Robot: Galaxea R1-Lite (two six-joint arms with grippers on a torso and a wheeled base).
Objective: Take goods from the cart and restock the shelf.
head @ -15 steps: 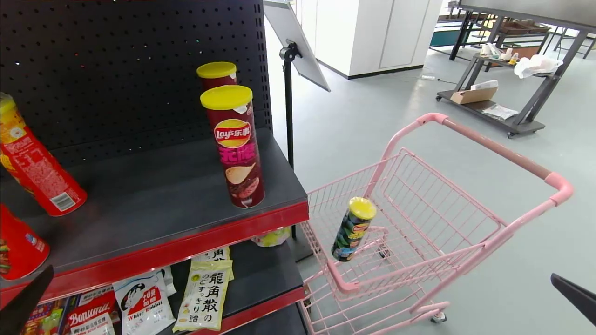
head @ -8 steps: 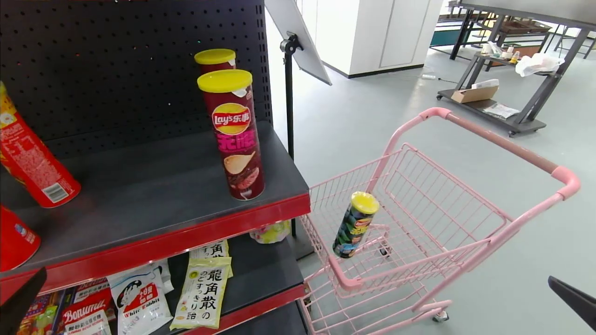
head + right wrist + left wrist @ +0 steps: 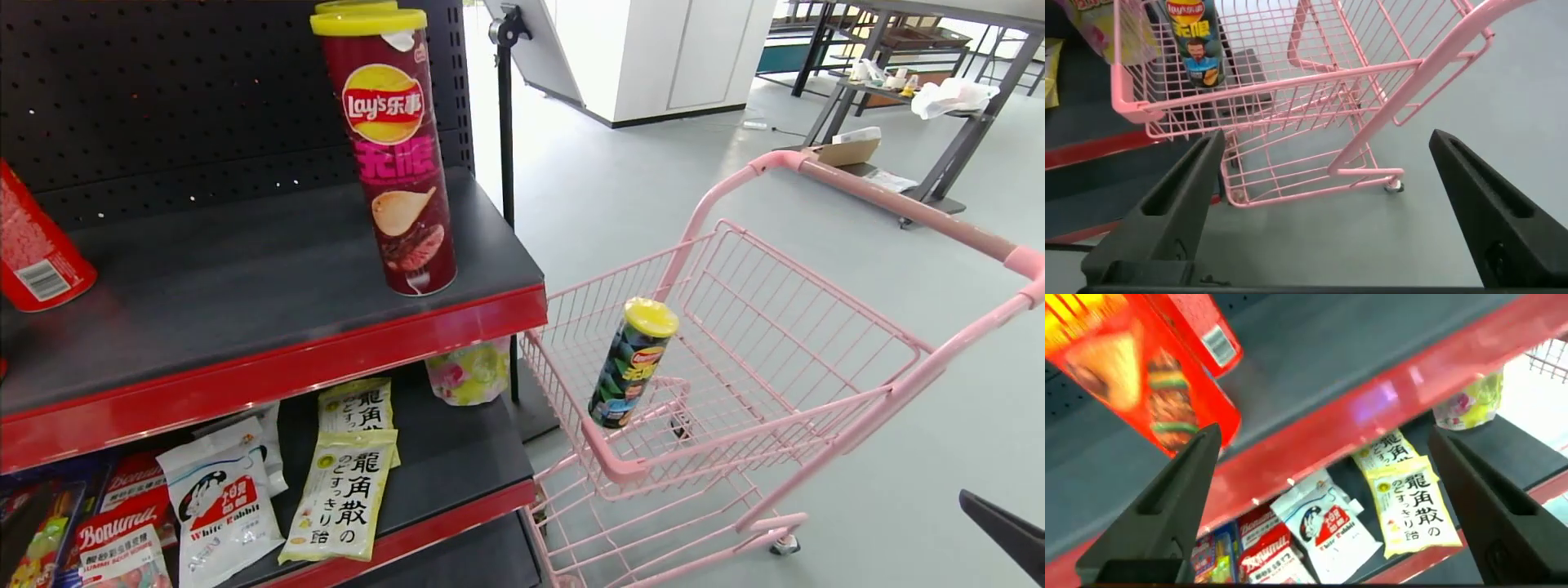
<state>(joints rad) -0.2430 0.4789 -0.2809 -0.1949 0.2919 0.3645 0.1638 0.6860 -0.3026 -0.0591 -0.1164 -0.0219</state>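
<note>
A pink wire cart (image 3: 816, 184) stands to the right of the shelf. In its basket leans a dark chips can with a yellow lid (image 3: 633, 363), also seen in the right wrist view as the can (image 3: 1196, 41). On the dark upper shelf board (image 3: 245, 278) stand a maroon chips can (image 3: 400, 155), with another close behind it, and a red can (image 3: 33, 245) at the far left. My left gripper (image 3: 1323, 531) is open in front of the shelf's red edge (image 3: 1388, 396), near two red cans (image 3: 1143, 384). My right gripper (image 3: 1327, 229) is open above the floor beside the cart (image 3: 1290, 82); one finger (image 3: 1000, 531) shows low right.
Snack bags (image 3: 343, 490) lie on the lower shelf, and a pale bag (image 3: 469, 371) sits at its right end. A black stand with a tilted board (image 3: 506, 122) rises behind the shelf corner. A wheeled rack (image 3: 898, 122) stands far back right. Grey floor lies to the right of the cart.
The head camera has moved, so the shelf and cart sit differently in the picture. The left gripper's finger still shows at the lower left corner. The can in the cart has not moved.
</note>
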